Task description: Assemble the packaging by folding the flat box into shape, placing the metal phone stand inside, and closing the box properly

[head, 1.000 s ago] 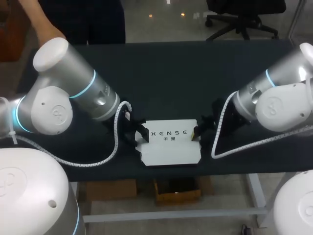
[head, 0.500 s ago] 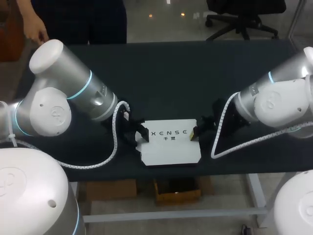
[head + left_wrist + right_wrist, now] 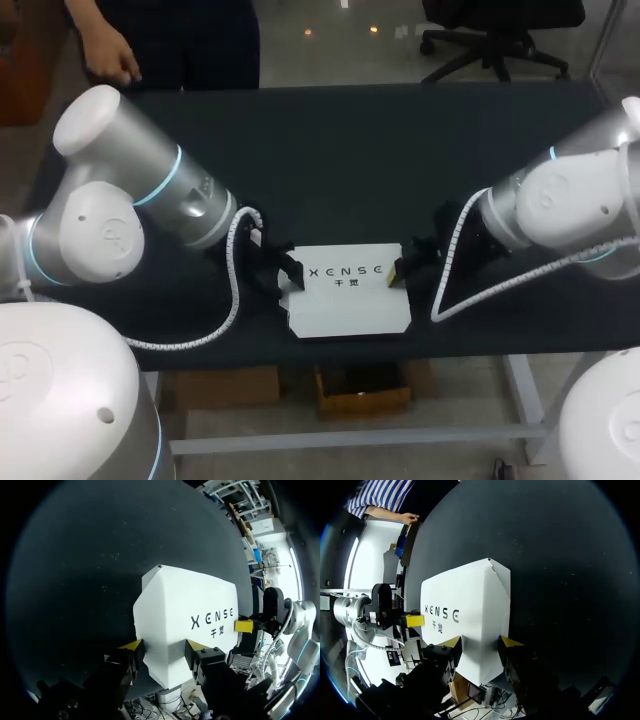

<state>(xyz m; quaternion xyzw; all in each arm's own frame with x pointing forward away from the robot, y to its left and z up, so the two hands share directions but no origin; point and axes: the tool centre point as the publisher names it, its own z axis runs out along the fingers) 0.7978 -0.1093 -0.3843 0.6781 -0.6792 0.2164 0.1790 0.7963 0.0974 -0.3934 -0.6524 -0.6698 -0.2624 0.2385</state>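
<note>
White box [image 3: 345, 295] lies flat on the black table [image 3: 400, 150], near its front edge and midway between the 2 arms, printed face up. Its outline is notched at the corners.

The left gripper [image 3: 165, 646] is at the box's left end. In the left wrist view its 2 yellow fingertips [image 3: 132, 645] stand wide apart with the narrow end of the box between them, 1 tip against each side, so the gripper is clasped on the white box. The rest of the box runs straight ahead of the fingers across the table.

The right gripper [image 3: 480, 641] mirrors this at the opposite end. In the right wrist view its yellow fingertips [image 3: 510, 641] sit against the 2 sides of that end, and the gripper is likewise closed around the white box.

From the head view both arms come in low from their own sides and meet the box at its far corners, with the printed lettering between the 2 grippers. Each wrist view also catches a yellow tip of the other gripper at the far end of the box.
</note>
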